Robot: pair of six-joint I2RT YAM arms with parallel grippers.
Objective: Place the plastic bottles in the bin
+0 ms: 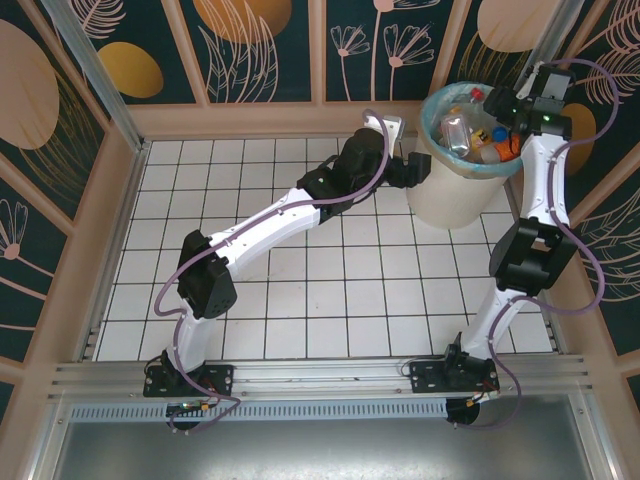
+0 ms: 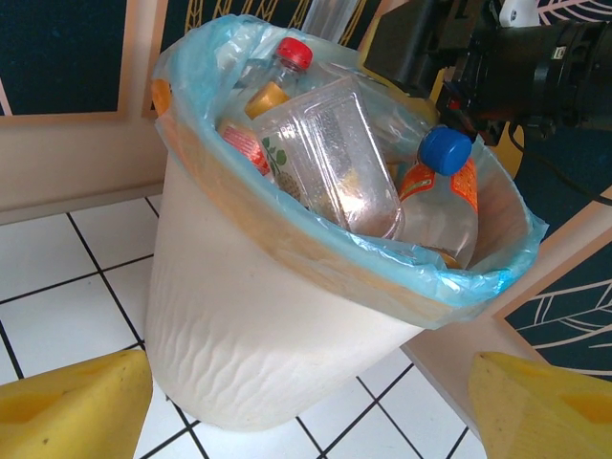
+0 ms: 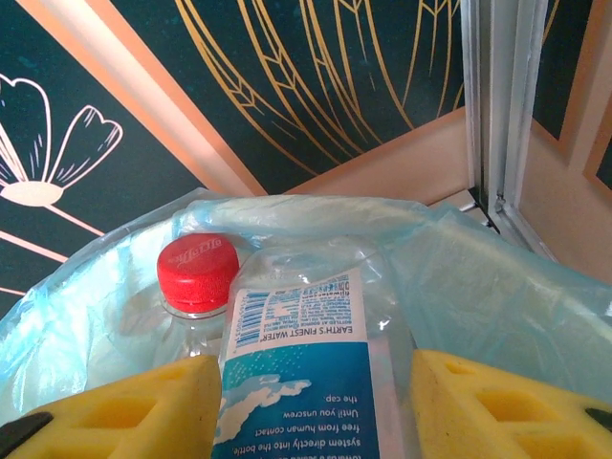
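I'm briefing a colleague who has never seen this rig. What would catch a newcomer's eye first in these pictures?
The cream bin at the far right corner of the tiled table, its turquoise liner heaped with plastic bottles, draws the eye first. The right gripper hangs over it, part open around a blue-labelled bottle, while the left gripper sits open beside the bin's wall.

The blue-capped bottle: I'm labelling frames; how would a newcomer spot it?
Start at the cream bin with its turquoise liner on the white tiles. The blue-capped bottle pokes up inside. It alone has a blue cap, above an orange label.
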